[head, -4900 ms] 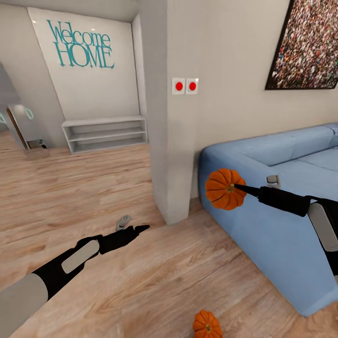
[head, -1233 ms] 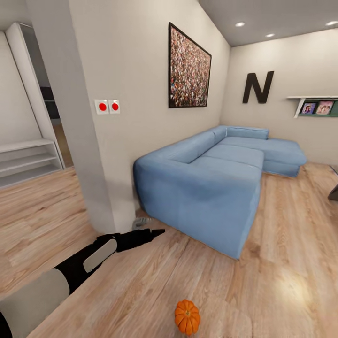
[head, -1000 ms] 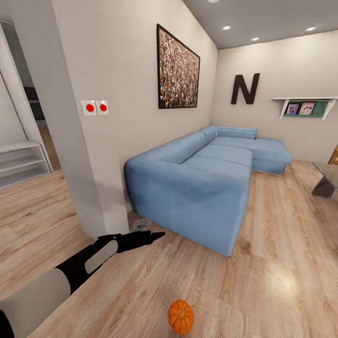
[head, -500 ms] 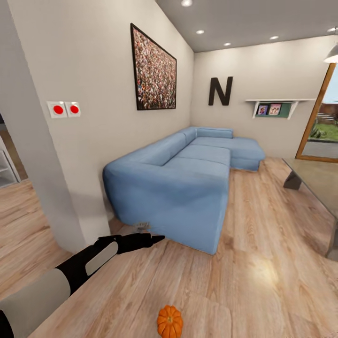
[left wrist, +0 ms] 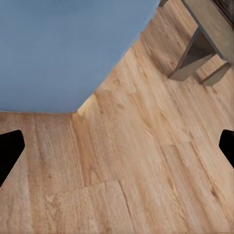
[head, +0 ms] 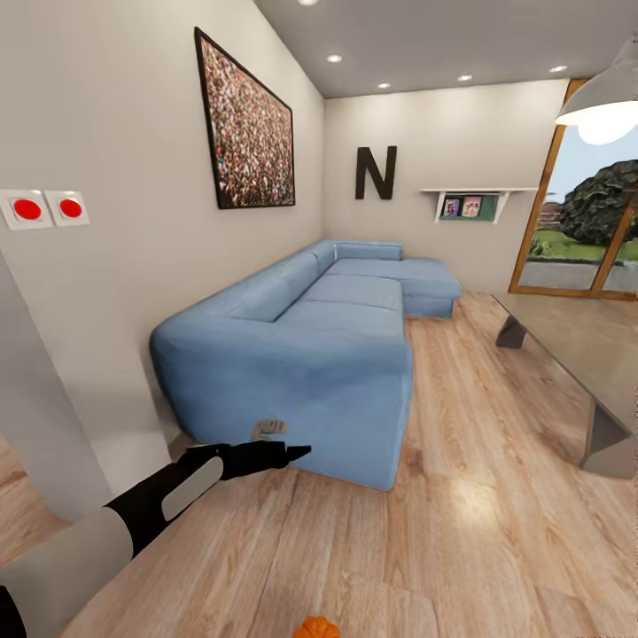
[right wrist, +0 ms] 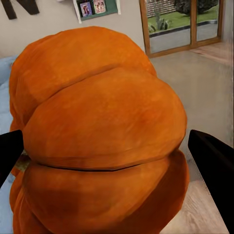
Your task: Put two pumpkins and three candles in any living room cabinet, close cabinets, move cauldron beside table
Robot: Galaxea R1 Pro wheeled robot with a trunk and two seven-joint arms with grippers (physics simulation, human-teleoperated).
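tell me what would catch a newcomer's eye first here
In the right wrist view a big orange pumpkin sits between the right gripper's fingertips. In the head view, a long blue sofa runs along the wall under a dark-framed picture, and the left gripper points toward its near end.

A blue sofa (head: 310, 354) sits at centre; a framed picture (head: 246, 128) hangs at eleven o'clock, a letter N (head: 376, 173) at twelve.
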